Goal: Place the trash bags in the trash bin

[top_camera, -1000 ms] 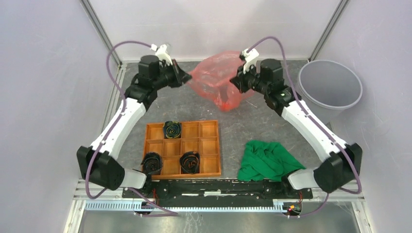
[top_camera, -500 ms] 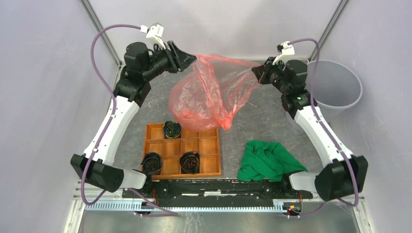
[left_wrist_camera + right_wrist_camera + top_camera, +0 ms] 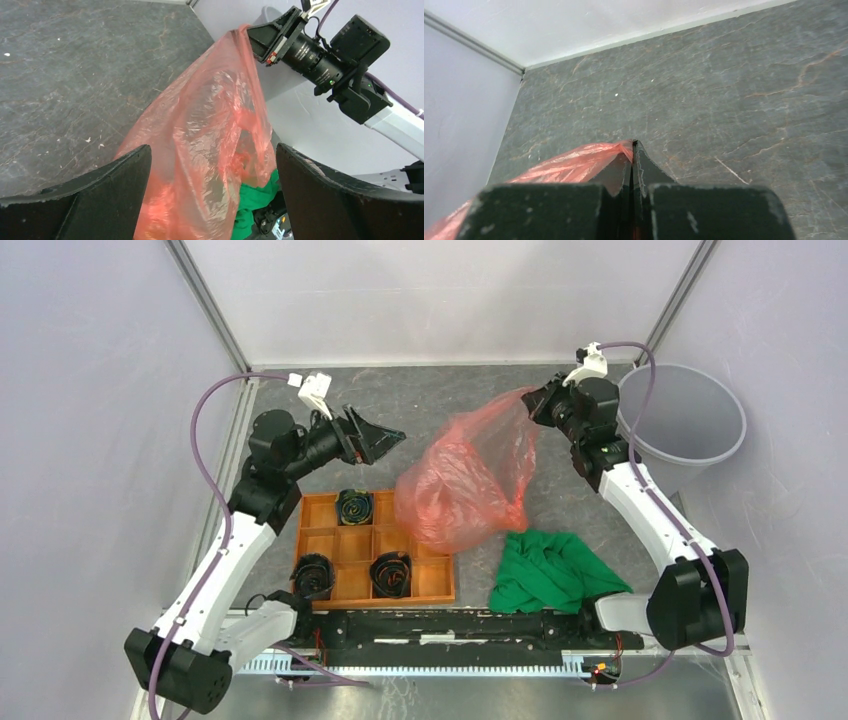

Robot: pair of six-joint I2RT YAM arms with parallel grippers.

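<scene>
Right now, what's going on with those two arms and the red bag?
The right pincer is shut on a corner of the red trash bag, which hangs from it over the table. The left pincer is open, apart from the bag. The bag is not yet in the grey bin at the far right.

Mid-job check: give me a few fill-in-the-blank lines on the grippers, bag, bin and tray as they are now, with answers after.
1. The bag hangs from the right gripper, which is ____.
2. The left gripper is ____ and holds nothing.
3. The bin, to the right of the right gripper, is ____.
4. The tray holds ____ dark rolls.

Answers: shut; open; empty; three.
</scene>
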